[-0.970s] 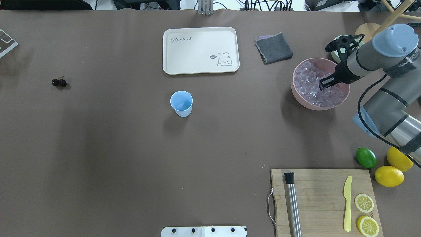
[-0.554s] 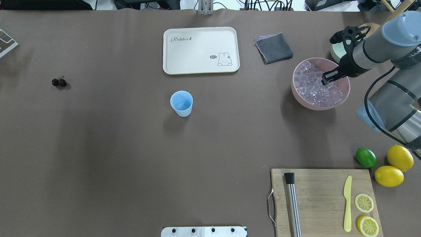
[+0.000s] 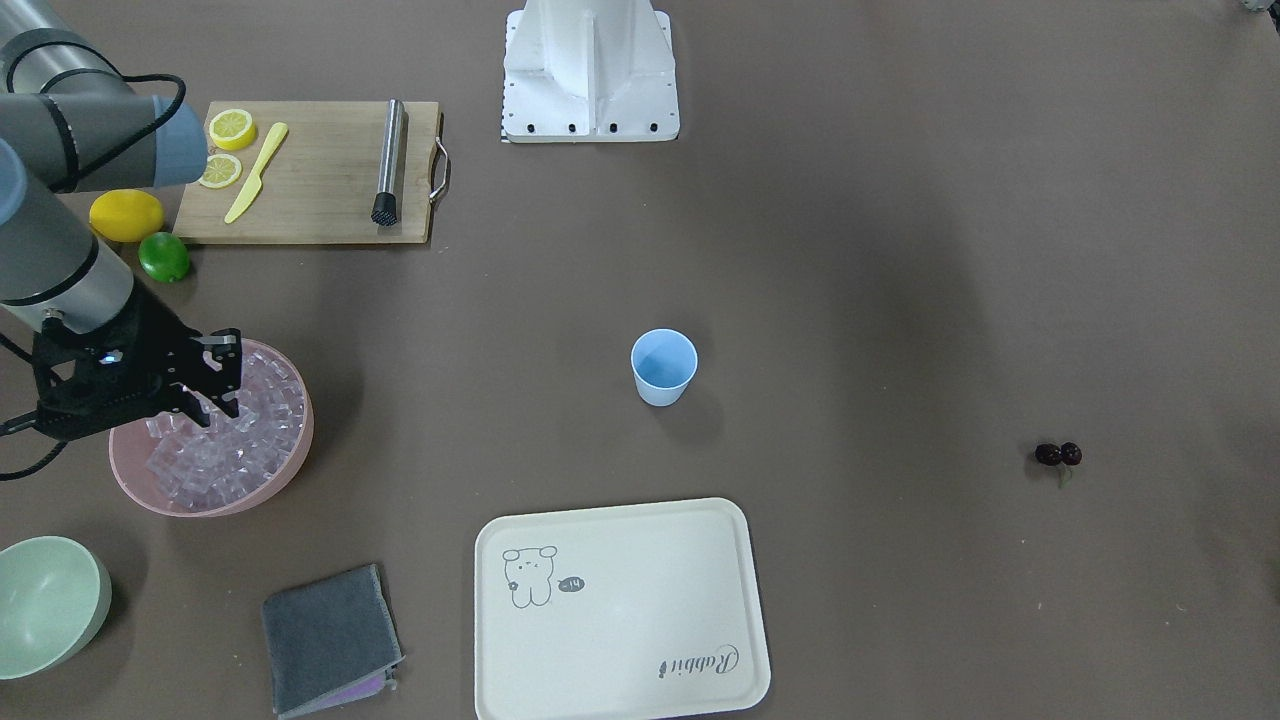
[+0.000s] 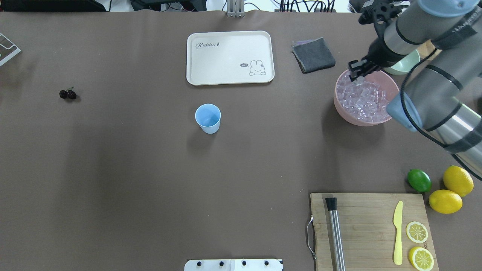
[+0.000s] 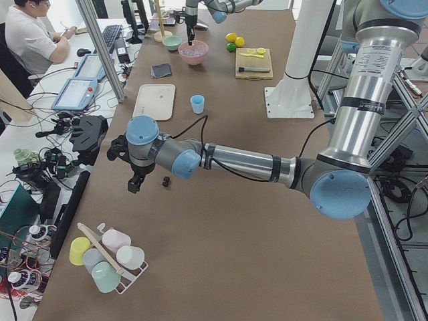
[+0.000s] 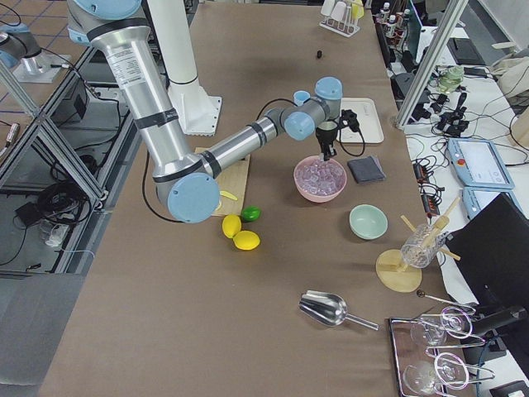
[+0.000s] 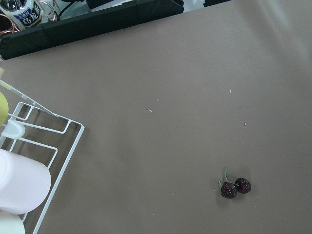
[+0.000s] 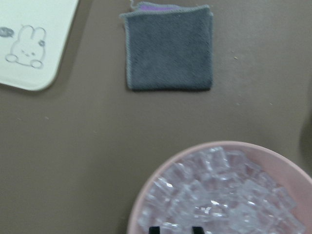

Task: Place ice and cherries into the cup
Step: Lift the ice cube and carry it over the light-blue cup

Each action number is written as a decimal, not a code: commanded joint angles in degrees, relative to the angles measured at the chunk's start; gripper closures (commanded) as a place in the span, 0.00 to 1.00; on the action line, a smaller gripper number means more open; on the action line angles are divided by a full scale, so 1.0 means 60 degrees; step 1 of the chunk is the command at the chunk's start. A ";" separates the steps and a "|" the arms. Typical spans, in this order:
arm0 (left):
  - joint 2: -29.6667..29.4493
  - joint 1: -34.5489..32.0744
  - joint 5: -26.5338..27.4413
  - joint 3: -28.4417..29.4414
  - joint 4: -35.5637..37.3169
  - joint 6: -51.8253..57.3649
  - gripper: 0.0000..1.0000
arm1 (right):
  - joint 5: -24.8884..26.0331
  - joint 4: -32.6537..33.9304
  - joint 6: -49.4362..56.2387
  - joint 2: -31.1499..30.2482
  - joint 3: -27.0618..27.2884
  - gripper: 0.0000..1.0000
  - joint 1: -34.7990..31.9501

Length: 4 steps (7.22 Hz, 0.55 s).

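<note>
So the right pincer (image 4: 356,70) hangs over the far edge of the pink bowl (image 4: 339,111) for ice (image 4: 361,99), tips slightly apart; can't tell if a cube's pinched. The left pincer (image 5: 136,182) hovers near the cherries (image 4: 67,94), probably for its turn, grip unclear.

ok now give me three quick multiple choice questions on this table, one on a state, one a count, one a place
1. The cup is: A tipped over; B full; C upright and empty.
2. Whole lemons beside the lime: A one; B two; C four.
3. The ice is: A in the cup; B in the pink bowl; C scattered round the cup.

Answers: C, the overhead view shows only bare blue inside it. B, two whole ones lie by the lime. B, the cubes fill the bowl below the right gripper.
</note>
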State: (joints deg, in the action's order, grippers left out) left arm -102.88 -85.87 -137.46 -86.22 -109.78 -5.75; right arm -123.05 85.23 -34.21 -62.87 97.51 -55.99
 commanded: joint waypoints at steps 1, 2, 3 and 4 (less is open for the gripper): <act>-0.0080 0.0000 0.0014 0.0044 0.0000 -0.0009 0.03 | 0.0770 0.0650 -0.2269 0.1453 -0.0066 0.93 0.1208; -0.0095 0.0000 0.0000 0.0059 0.0015 -0.0009 0.03 | 0.1531 0.0634 -0.3427 0.2413 -0.0399 0.93 0.1999; -0.0110 0.0000 0.0000 0.0045 0.0000 -0.0009 0.03 | 0.2133 0.0634 -0.4439 0.3510 -0.1200 0.93 0.2732; -0.0110 0.0145 0.0014 0.0073 0.0000 -0.0023 0.03 | 0.3052 0.0547 -0.4942 0.4028 -0.1716 0.93 0.3392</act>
State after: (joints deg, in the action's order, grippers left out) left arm -103.47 -85.65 -137.44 -85.90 -109.75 -5.82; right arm -111.01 88.90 -58.10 -44.33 91.56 -41.08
